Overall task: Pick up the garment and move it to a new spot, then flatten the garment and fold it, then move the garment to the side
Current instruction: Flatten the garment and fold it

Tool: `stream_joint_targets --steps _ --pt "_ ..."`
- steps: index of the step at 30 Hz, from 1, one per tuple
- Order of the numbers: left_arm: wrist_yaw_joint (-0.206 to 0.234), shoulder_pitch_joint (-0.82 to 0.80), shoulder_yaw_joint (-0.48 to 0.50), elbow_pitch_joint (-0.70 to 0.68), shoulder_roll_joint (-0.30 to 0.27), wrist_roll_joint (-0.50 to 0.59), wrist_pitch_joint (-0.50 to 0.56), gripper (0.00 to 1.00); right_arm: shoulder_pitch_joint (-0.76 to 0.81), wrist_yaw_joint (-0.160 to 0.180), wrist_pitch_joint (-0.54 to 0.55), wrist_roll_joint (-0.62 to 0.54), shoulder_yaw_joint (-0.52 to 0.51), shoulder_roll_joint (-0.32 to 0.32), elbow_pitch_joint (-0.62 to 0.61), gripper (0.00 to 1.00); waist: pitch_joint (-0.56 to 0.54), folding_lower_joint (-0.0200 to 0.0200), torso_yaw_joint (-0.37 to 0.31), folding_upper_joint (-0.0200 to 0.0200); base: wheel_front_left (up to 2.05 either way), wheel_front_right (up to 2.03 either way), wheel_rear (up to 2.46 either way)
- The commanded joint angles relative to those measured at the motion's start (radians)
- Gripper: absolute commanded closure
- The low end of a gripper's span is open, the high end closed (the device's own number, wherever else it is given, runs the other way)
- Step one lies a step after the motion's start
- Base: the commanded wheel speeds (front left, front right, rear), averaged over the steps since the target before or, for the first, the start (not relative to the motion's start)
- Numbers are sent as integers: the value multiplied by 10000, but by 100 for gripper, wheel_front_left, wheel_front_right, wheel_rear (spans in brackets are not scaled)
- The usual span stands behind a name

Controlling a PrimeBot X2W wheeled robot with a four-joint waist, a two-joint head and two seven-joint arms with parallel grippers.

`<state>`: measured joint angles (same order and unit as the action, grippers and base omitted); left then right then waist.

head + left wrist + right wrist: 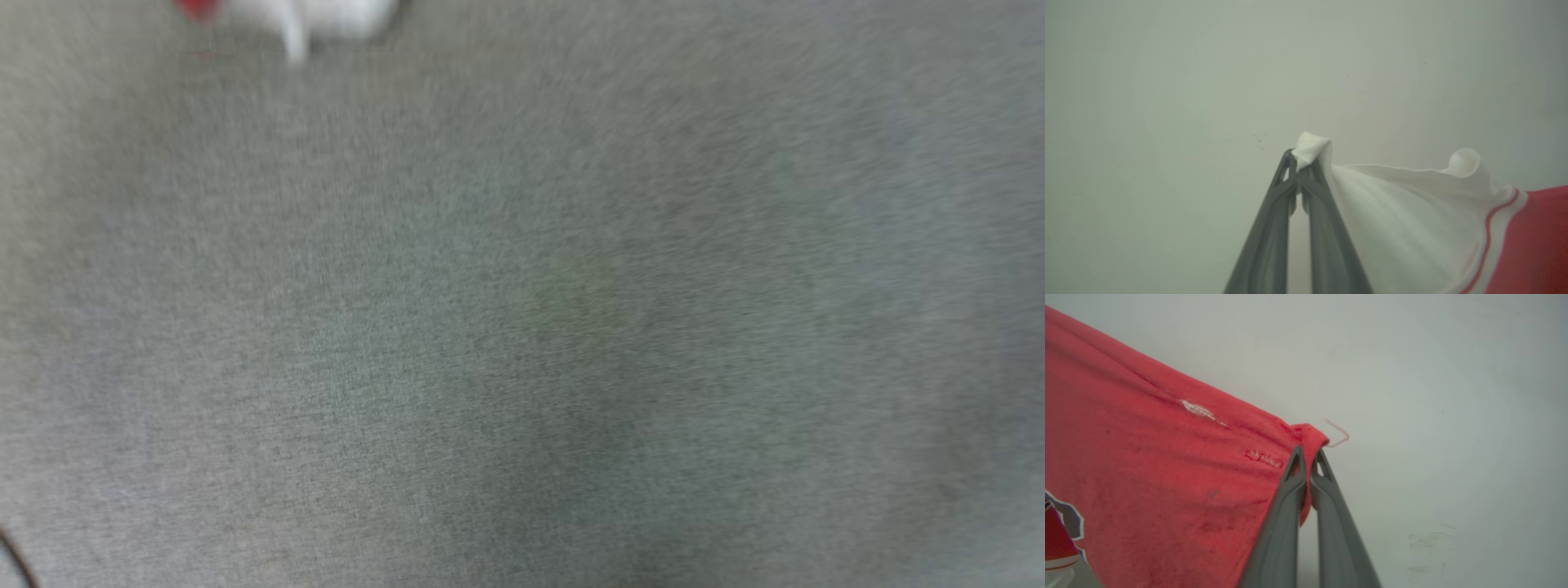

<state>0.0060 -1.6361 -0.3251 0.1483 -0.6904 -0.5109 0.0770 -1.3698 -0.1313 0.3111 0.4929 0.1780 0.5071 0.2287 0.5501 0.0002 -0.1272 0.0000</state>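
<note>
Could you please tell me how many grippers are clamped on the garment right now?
2. The left gripper pinches a white fabric corner of the garment; the right gripper pinches a red corner of it. The head view is too blurred to add more.

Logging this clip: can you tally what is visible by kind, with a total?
Garments: 1, the bright red fabric jersey with a white sleeve
End effectors: 2, the dark grey left end effector and right end effector, each shut on the jersey
Surfaces: 1, the grey cloth surface
Total: 4
</note>
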Motion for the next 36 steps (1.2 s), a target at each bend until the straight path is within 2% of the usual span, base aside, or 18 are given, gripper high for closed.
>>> stream_joint_targets --steps 1,7,13,18,26,32,36 --pt "-62 -705 -120 793 324 207 -335 100 -656 12 -471 -291 134 -30 556 100 755 -2 322 0 0 0 0" --pt "-155 -2370 -432 3106 1143 795 -1745 100 -2044 14 -2483 -1412 445 -385 2435 100 1318 -2 669 0 0 0 0" --pt "-491 -1417 -790 4330 1741 745 -2969 100 -1653 12 -4099 -1760 791 -952 3930 100 1346 -2 957 0 0 0 0" --pt "-635 660 -1062 4380 2158 583 -3367 100 -412 11 -5120 -1577 1666 -1015 4621 100 958 -2 1160 0 0 0 0" --pt "-455 4976 -1293 3129 2516 616 -3439 100 2093 11 -5527 -701 3109 -632 5068 100 -297 -2 1391 0 0 0 0" --pt "-105 8381 -1239 2006 2316 452 -3443 100 3991 11 -5695 -1 4464 -398 4586 100 -1430 -2 1419 0 0 0 0" --pt "187 10398 -1091 1537 1891 319 -3444 100 5173 11 -5748 438 5122 -187 4274 100 -2116 -2 1429 0 0 0 0"
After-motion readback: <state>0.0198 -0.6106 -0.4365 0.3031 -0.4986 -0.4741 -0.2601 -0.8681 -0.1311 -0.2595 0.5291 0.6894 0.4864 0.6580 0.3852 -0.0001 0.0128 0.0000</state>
